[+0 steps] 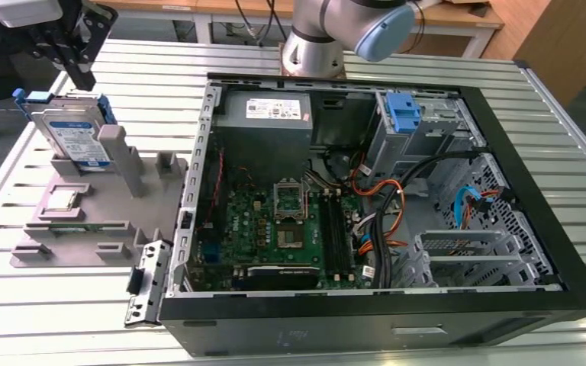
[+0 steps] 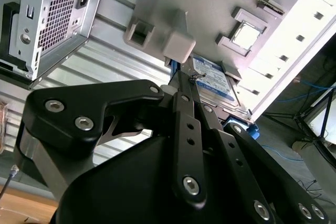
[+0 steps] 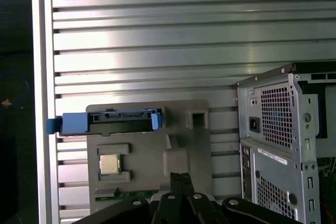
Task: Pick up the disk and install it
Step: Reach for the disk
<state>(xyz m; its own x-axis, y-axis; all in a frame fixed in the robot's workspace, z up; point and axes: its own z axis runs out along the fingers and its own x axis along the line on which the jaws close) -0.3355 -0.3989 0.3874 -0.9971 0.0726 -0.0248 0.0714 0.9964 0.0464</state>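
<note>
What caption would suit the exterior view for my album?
Robot gripper hovers above the upright disk beside an open computer case.

Bright, even light leaves soft glare on the slatted table (image 1: 49,320); the computer case (image 1: 375,320) interior lies shadowed. In the second wrist view the table washes out white.

The arm (image 1: 319,34) holds its end effector (image 1: 83,78) pointing down, fingers (image 3: 177,182) pressed together.
</note>
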